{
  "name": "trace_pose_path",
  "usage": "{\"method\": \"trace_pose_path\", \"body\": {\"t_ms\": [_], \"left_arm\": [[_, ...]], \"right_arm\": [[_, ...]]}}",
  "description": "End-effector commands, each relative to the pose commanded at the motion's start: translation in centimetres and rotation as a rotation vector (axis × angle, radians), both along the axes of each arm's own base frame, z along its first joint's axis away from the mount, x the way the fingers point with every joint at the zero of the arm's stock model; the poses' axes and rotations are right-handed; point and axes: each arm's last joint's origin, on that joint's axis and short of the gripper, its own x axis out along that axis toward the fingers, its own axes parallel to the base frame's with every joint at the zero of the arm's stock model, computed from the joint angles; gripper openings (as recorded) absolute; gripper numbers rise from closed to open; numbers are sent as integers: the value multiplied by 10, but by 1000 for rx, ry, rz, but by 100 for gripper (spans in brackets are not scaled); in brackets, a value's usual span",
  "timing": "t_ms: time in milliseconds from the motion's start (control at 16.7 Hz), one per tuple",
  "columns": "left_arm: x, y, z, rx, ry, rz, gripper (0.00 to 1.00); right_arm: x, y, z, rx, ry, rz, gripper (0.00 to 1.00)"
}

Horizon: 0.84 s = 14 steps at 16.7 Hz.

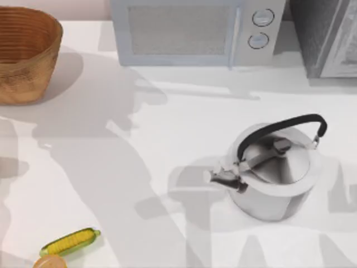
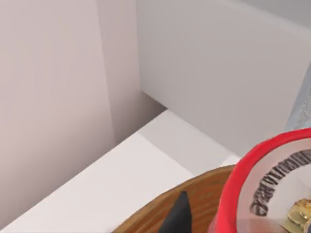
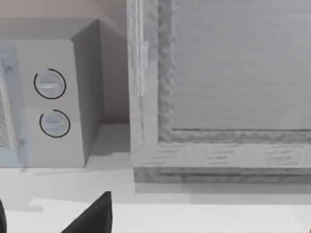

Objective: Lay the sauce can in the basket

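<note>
Where wicker ribs curve, basket stands round.

From my left wrist camera the sauce can runs off the frame edge — label lettering too partial to read. The basket is cropped at the top view's left, and an orange object is cut at the bottom — I can't identify it.

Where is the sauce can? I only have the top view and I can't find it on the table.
Observer: In the left wrist view the sauce can is close to the camera, with its red-rimmed top facing it.
Operator: Is it near the basket?
Observer: Yes, the rim of the basket shows right beside the can. I cannot tell whether the can is over the opening.
Operator: And the right arm?
Observer: The right gripper is open and faces the microwave dials.
</note>
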Motion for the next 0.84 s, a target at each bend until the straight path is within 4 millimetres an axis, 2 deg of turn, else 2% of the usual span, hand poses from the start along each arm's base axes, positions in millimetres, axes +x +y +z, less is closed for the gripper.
{"method": "trace_pose_path", "body": {"t_ms": [480,840], "left_arm": [[0,0,0,0,0,0,98],[0,0,0,0,0,0,100]], "right_arm": [[0,0,0,0,0,0,100],[0,0,0,0,0,0,100]]}}
